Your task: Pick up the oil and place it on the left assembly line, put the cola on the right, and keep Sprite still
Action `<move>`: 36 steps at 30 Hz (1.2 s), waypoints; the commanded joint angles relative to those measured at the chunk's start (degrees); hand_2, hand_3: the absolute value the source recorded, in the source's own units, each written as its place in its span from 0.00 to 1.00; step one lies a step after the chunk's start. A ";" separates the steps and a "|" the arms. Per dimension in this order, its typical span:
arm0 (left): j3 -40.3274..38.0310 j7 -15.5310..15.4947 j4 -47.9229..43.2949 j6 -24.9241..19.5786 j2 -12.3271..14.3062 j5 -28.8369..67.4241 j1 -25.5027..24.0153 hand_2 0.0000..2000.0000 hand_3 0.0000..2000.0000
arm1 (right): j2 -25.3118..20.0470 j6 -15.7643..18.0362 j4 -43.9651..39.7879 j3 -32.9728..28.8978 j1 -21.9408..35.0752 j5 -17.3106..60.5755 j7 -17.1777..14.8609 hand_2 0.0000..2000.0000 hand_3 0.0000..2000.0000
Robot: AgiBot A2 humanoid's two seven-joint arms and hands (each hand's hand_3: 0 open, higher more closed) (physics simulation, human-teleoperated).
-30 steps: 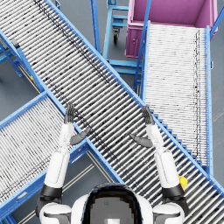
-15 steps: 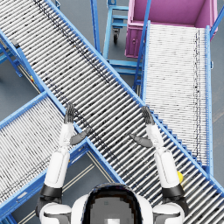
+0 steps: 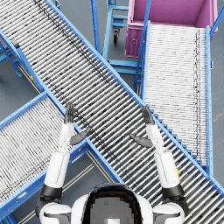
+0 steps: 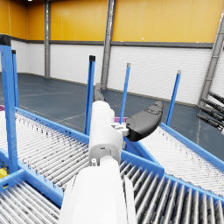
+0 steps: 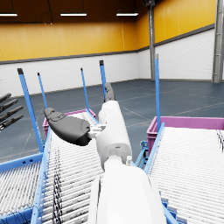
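Head view: the left hand [image 3: 70,127] and the right hand [image 3: 148,129] hover over the middle roller conveyor [image 3: 87,74]. Each is spread flat, thumb turned inward, holding nothing. The left assembly line [image 3: 22,144] lies outside the left hand. The right assembly line [image 3: 175,83] runs beyond the right hand to a pink bin [image 3: 175,13]. A small yellow thing [image 3: 177,172] peeks out just beside the right forearm, well behind that hand. It is too hidden to tell whether it is the oil.

Left wrist view: the left hand [image 4: 131,126] is spread with its thumb out, above the rollers and touching nothing.

Right wrist view: the right hand [image 5: 83,127] is likewise spread and bare.
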 commanded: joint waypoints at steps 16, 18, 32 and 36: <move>0.70 -2.80 0.56 -2.81 0.55 0.00 0.30 0.00 0.00 | -0.82 -2.78 -1.00 0.62 0.80 0.00 2.81 0.00 0.00; -1.45 -4.24 -1.22 -4.25 1.64 0.00 1.70 0.00 0.00 | -1.63 -4.21 1.52 -1.03 1.62 0.00 4.26 0.00 0.00; -11.22 -5.75 -4.54 -5.76 4.90 -0.01 6.40 0.00 0.00 | -4.77 -5.70 4.60 -8.25 4.43 -0.01 5.77 0.00 0.00; -13.19 -5.76 -4.67 -5.77 5.30 -0.02 6.75 0.00 0.00 | -5.36 -5.71 4.68 -9.62 4.92 -0.02 5.78 0.00 0.00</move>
